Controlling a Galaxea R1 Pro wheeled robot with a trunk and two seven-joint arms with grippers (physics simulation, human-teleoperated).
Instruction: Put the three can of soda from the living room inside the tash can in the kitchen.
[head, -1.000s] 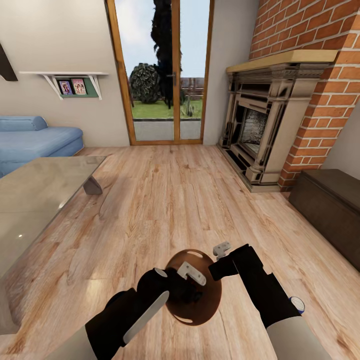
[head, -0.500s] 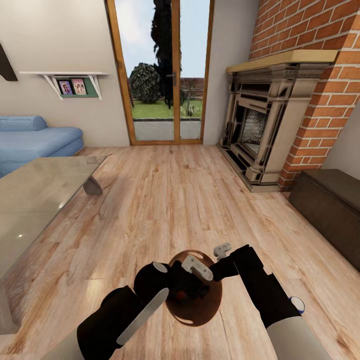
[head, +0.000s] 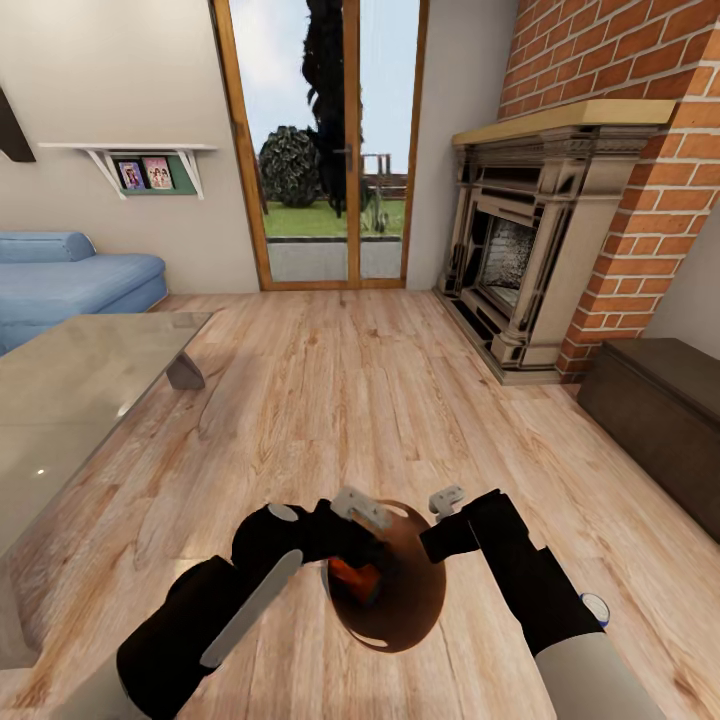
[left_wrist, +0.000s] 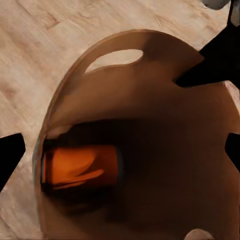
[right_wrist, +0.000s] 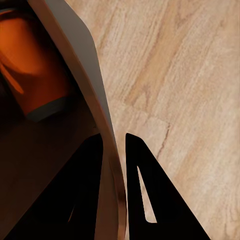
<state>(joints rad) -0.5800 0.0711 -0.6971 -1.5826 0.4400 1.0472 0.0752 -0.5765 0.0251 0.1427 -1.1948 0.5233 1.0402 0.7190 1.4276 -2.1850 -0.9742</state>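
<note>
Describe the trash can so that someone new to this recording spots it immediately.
Start from the brick fireplace, then drop to the wood floor right before the robot. Between the two black arms sits the tash can, round and brown inside with an oval slot handle, an orange soda can lying inside.

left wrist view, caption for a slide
Orange soda can lying inside the brown bin, wood floor beyond.

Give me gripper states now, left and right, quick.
Left gripper: open, above the trash can, empty; an orange soda can lies inside.
Right gripper: shut on the trash can's rim.
</note>
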